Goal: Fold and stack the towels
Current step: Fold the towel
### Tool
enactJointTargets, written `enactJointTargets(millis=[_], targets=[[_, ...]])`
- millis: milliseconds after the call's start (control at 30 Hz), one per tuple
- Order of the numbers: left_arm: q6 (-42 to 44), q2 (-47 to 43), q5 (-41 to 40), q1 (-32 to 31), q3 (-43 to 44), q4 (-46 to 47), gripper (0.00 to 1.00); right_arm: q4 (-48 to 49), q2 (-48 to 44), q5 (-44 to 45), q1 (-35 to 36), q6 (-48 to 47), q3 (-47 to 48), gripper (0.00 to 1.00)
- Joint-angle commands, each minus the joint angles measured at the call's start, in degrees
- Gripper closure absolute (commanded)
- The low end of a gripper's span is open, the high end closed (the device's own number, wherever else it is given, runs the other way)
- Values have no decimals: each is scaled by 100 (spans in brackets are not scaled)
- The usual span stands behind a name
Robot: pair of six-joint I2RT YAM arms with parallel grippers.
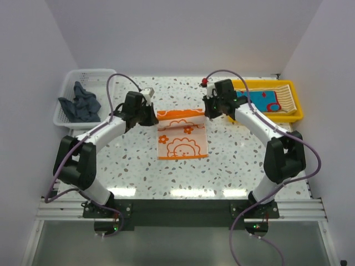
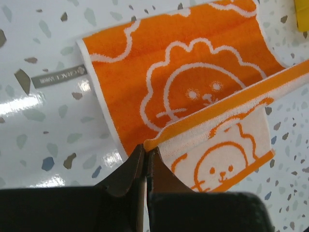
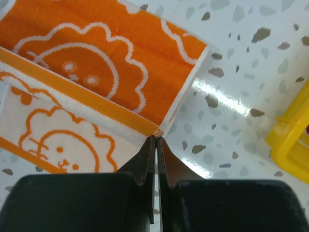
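Now, left end effector (image 2: pixel 146 150): clenched on one far corner of the orange towel (image 2: pixel 193 82).
Right end effector (image 3: pixel 157 140): pinching the other far corner.
Orange towel: mid-table (image 1: pixel 233 160), far edge lifted, near half flat.
Done, I judge: teal towel (image 1: pixel 267 101) lying in the yellow tray (image 1: pixel 297 115).
Left: this fold, and the crumpled dark towel (image 1: pixel 80 105) in the basket (image 1: pixel 66 83).

Speckled table (image 1: pixel 233 166) bears orange towel (image 1: pixel 182 145), white basket (image 1: pixel 89 72), yellow tray (image 1: pixel 298 102).

Label (image 2: pixel 58 76) on orange towel (image 2: pixel 193 72) unreadable; yellow tray (image 3: pixel 292 137) cropped.
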Motion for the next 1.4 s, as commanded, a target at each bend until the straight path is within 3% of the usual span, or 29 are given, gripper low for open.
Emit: enactJointTargets(millis=[0,700,1000,1367], targets=[[-141,-373,-274,-70,-299,-185,100,-253,-423,90,-65,507,-406,100],[-193,-1086,-766,-536,-720,-678,100,-376,-1277,-323,-3,1256,-1276,100],[-492,-875,-537,-624,-1468,-168,100,90,-935,-350,6,1388,-2086,100],[-624,-857,-397,-791,-1934,87,100,266,-626,-341,6,1379,-2165,100]])
